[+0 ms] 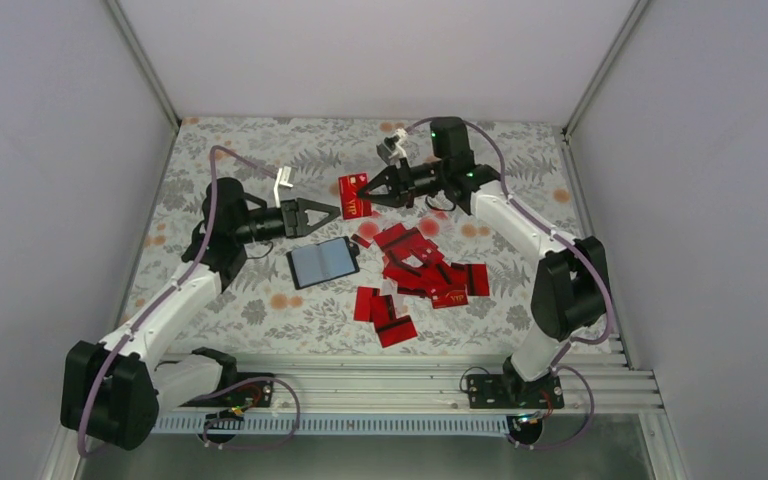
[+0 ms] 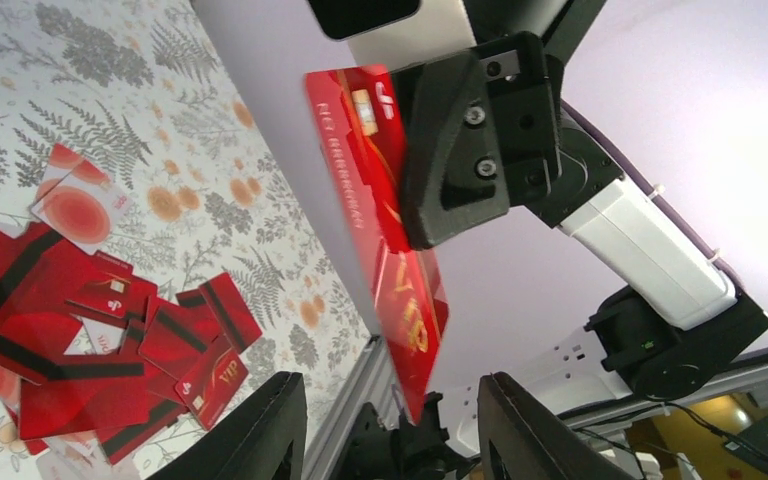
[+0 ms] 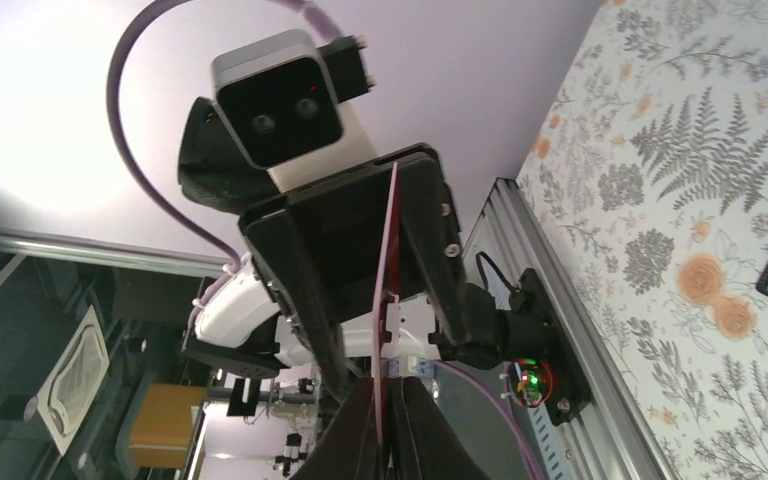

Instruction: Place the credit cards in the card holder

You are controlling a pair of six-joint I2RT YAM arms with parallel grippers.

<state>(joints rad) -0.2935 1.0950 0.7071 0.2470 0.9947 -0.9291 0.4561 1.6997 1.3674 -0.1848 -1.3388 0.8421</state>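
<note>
Progress early | right gripper (image 1: 368, 192) clamps VIP card (image 1: 351, 206) | left gripper (image 1: 335, 212) apart, astride it | card holder (image 1: 322, 262) open, shows no card | card pile (image 1: 422, 272) at holder's 3 o'clock

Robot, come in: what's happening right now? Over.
Right gripper shut on one credit card, held aloft. Left gripper open, straddling its free end. Card holder open on table, nothing blocking.

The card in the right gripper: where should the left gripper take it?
The card by its free VIP end, coming from the left gripper, a finger on each flat face: the right gripper pinches the other end, leaving this half bare.
</note>
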